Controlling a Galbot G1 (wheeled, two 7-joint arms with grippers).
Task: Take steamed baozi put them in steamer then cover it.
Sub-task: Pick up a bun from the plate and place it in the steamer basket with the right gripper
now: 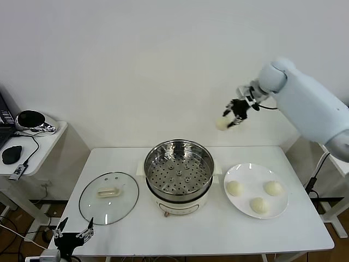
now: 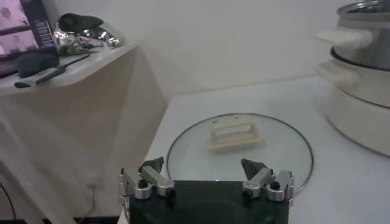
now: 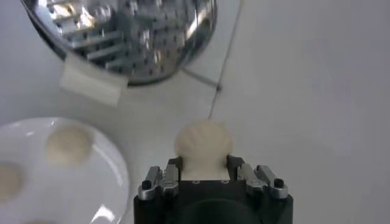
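My right gripper [image 1: 229,121] hangs high above the table's back right, shut on one steamed baozi [image 3: 203,143], a cream-white bun also seen in the head view [image 1: 221,124]. Three more baozi [image 1: 235,188] [image 1: 272,188] [image 1: 258,205] lie on a white plate [image 1: 244,171] at the right. The steamer [image 1: 179,173], a steel pot with a perforated tray on a cream base, stands uncovered at the table's middle. The cover [image 1: 109,197], a glass lid with a cream handle, lies flat to its left. My left gripper [image 2: 204,168] is open, low at the front left, just short of the lid [image 2: 240,146].
A side table [image 1: 38,150] at the far left holds a mouse, cables and a shiny object. The white wall stands close behind the table. Bare tabletop [image 1: 180,232] lies in front of the steamer.
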